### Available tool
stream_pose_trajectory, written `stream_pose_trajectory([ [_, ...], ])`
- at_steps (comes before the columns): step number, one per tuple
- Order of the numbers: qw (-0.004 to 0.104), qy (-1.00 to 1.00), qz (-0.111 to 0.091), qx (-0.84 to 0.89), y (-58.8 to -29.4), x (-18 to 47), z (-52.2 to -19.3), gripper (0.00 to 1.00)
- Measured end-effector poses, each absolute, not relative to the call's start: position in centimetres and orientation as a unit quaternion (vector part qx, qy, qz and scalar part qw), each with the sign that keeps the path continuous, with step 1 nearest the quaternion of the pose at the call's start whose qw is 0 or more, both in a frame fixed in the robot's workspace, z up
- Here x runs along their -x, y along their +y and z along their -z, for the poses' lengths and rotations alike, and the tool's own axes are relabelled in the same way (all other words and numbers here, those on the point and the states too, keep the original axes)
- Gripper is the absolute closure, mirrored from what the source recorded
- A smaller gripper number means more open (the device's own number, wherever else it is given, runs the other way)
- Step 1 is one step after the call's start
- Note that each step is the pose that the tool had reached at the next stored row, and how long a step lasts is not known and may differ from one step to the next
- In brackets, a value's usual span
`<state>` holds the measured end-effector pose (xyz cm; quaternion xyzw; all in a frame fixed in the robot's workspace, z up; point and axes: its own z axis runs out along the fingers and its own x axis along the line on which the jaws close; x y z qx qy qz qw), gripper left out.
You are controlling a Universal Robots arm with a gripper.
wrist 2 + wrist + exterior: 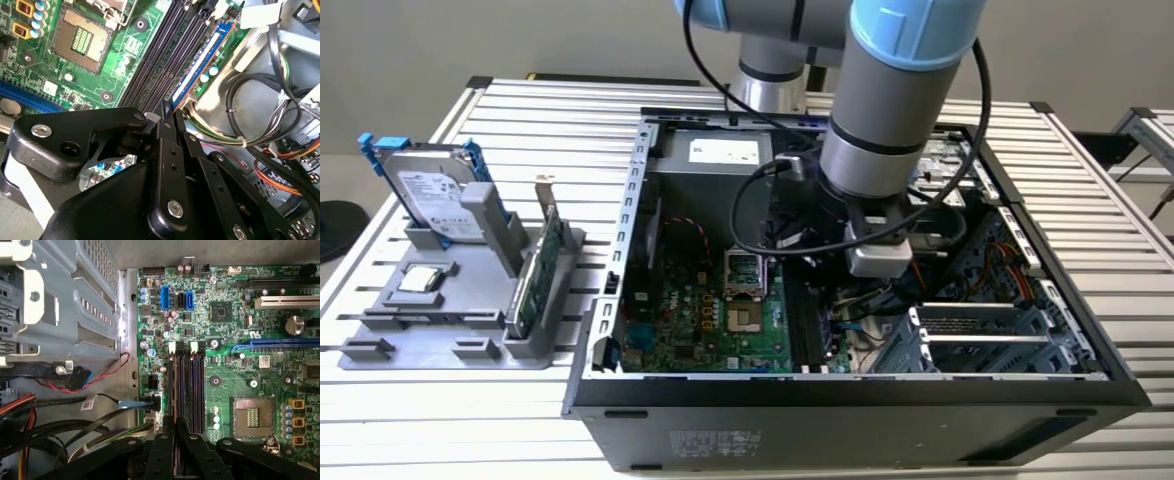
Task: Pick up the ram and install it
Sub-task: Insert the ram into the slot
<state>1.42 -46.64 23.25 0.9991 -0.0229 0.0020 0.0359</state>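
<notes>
Close in, the gripper (166, 112) is reaching down into the open computer case (854, 405), its fingers pinching nearly together. They seem to be clamping the near end of the ram (200, 70), though the black linkage is covering the actual contact. The ram is standing on edge, apparently in the outermost memory slot, the one nearest the cable bundle (250, 115). So the pickup is looking done and the seating is under way. I cannot tell whether the ram is fully down or the latches are closing. The other memory slots (192, 390) are sitting bare. Farther off, the arm (894, 100) is blocking the slot area in the exterior view. On that view's left, the grey holder (454, 345) is carrying the hard drive (434, 195) and the green card (534, 270).
</notes>
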Motion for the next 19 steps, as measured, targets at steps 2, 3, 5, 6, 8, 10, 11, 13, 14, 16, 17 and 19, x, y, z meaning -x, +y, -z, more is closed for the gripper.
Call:
stream_pose_trajectory([
  [2,0.029,-0.023,-0.002,-0.999,-46.91,-1.41,-23.19,1.00],
  [3,0.024,-0.023,-0.002,-0.999,-47.01,-1.41,-23.17,1.00],
  [5,0.018,-0.023,-0.002,-1.000,-47.13,-1.41,-23.15,1.00],
  [6,0.018,-0.023,-0.002,-1.000,-47.13,-1.41,-23.15,1.00],
  [8,0.018,-0.023,-0.002,-1.000,-47.13,-1.41,-23.14,1.00],
  [10,0.018,-0.023,-0.002,-1.000,-47.15,-1.41,-23.05,1.00],
  [11,0.018,-0.023,-0.002,-1.000,-47.18,-1.41,-23.01,1.00],
  [13,0.018,-0.023,-0.002,-1.000,-47.22,-1.41,-22.92,1.00],
  [14,0.018,-0.023,-0.002,-1.000,-47.25,-1.41,-22.88,1.00],
  [16,0.018,-0.023,-0.002,-1.000,-47.29,-1.42,-22.77,1.00],
  [17,0.018,-0.023,-0.002,-1.000,-47.31,-1.41,-22.72,1.00],
  [19,0.018,-0.023,-0.002,-1.000,-47.32,-1.41,-22.56,1.00],
])
